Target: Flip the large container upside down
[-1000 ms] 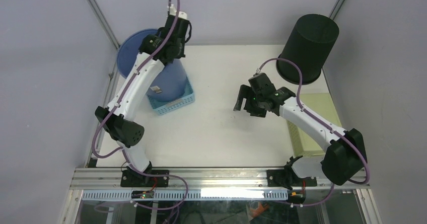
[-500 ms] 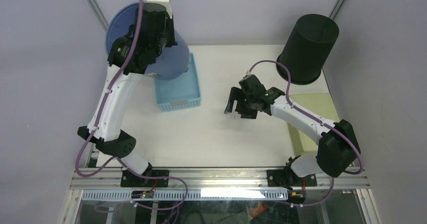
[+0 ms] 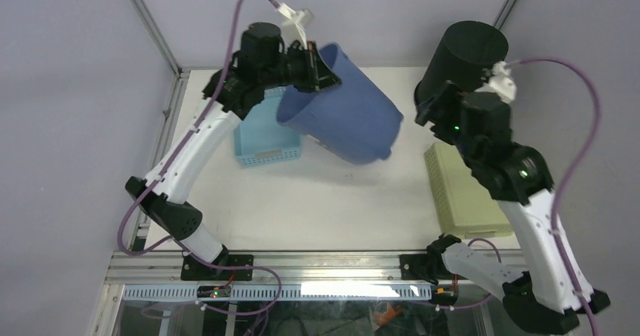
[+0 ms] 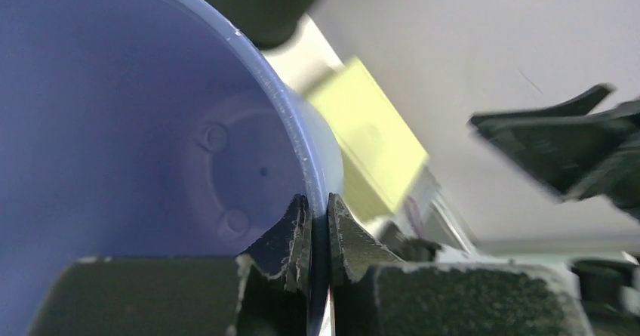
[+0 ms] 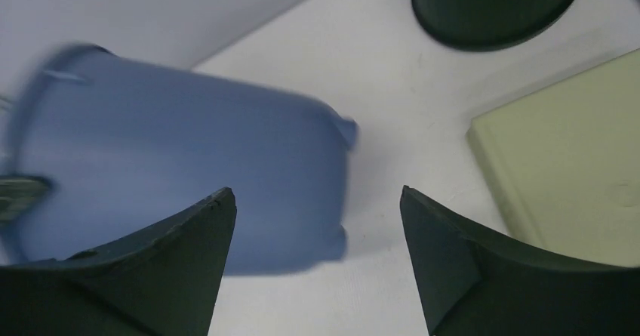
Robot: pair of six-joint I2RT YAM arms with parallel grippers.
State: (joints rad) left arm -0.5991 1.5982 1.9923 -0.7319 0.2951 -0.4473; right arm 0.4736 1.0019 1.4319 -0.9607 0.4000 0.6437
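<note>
While container (image 3: 343,121) hangs tilted, basket (image 3: 264,143) sits near; black bin (image 3: 462,68) beyond.

The container (image 3: 343,124) is a plain dusty blue, inside and out, with a small label on its side. Left of it the basket (image 3: 260,143) is a lighter sky blue; its near wall seems to be a fine grid of holes, though it shows small from overhead. The bin (image 3: 462,64) at the far right is matt black. The box (image 3: 462,196) nearer on the right is pale yellow-green. The table (image 3: 317,200) is off-white. The left arm (image 3: 192,143) and right arm (image 3: 540,230) are white with black joints and purple cables (image 3: 551,60). The left gripper (image 4: 317,211) and right gripper (image 5: 315,196) are black.
</note>
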